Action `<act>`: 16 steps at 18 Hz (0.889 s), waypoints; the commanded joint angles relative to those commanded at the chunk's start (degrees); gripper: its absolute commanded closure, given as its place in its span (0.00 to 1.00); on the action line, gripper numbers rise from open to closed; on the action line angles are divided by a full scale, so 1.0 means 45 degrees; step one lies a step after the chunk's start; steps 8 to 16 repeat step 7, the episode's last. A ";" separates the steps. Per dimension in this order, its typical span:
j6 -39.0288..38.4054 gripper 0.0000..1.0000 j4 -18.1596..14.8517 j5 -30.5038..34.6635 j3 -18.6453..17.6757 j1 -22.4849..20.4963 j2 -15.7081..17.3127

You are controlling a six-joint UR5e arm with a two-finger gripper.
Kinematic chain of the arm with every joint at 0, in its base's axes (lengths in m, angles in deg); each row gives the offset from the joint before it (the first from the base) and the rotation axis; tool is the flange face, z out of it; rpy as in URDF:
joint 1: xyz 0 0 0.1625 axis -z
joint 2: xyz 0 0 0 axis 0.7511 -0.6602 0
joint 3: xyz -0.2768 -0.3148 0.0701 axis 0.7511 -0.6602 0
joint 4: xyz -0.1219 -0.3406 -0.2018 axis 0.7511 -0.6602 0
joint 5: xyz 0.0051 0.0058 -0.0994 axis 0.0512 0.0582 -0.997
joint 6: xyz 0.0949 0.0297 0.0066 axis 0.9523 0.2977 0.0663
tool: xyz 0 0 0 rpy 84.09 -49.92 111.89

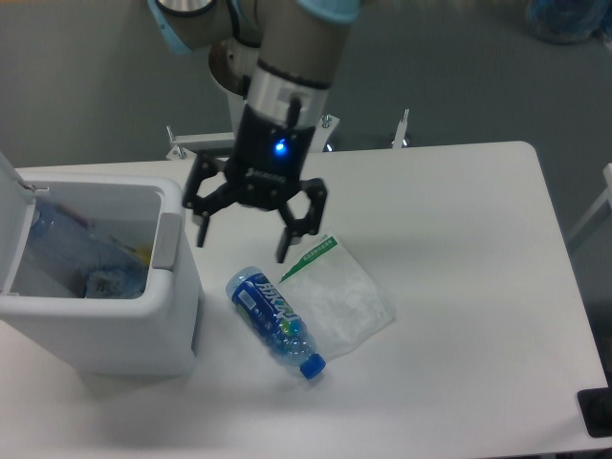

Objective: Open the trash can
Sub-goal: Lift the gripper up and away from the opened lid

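With the trash can [115, 316] at nine o'clock on the desk [459, 287], lid upright, my claw [241, 239] hangs wide open, empty, and should lift straight clear of its grey tab [165, 241].

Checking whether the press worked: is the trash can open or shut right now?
Open. The trash can has its lid swung up at the left edge, and rubbish shows inside. The gripper hangs open beside it, touching nothing.
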 joint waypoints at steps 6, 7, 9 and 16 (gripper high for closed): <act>0.3175 0.00 -0.0058 0.2962 -0.0097 -0.0666 -0.0098; 0.3686 0.00 -0.0117 0.3452 -0.0136 -0.0763 -0.0098; 0.3686 0.00 -0.0117 0.3452 -0.0136 -0.0763 -0.0098; 0.3686 0.00 -0.0117 0.3452 -0.0136 -0.0763 -0.0098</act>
